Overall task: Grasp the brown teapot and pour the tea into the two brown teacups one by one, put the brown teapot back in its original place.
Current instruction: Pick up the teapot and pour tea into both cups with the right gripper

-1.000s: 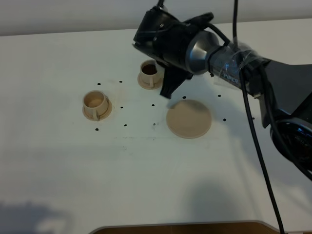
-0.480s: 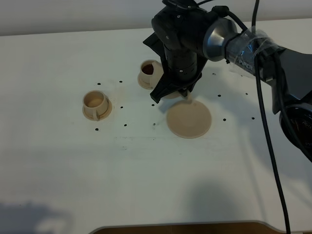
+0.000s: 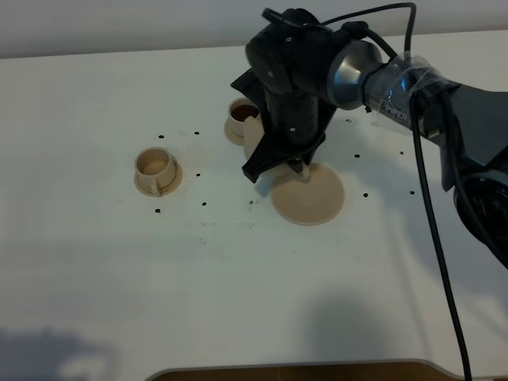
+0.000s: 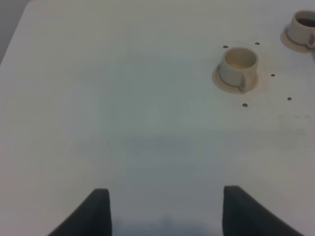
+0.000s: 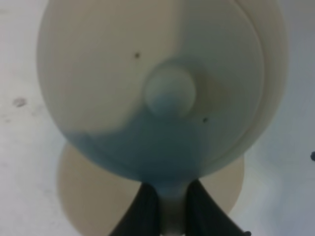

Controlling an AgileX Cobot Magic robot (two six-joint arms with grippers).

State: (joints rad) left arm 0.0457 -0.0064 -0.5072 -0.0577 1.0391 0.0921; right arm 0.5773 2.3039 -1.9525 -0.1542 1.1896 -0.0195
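Note:
The brown teapot [image 5: 162, 93] fills the right wrist view, seen from above with its knobbed lid. My right gripper [image 5: 171, 199] is shut on its loop handle. In the high view the right gripper [image 3: 287, 159] holds the teapot [image 3: 252, 138] mostly hidden under the arm, just above the far-left edge of the flat round saucer disc [image 3: 311, 198], which also shows under the pot in the right wrist view [image 5: 81, 189]. One teacup [image 3: 242, 117] behind it holds dark tea. The other teacup [image 3: 157, 169] stands to the left and looks pale inside. My left gripper [image 4: 165, 216] is open and empty over bare table.
The white table [image 3: 238, 278] carries several small black dots around the cups. The left wrist view shows both cups, the nearer one [image 4: 237, 69] and the tea-filled one [image 4: 301, 28]. The right arm's cable [image 3: 425, 222] hangs over the right side.
The right arm has swung from over the far cup toward the saucer disc, turning the teapot back to level and lowering it. The cups have not moved.

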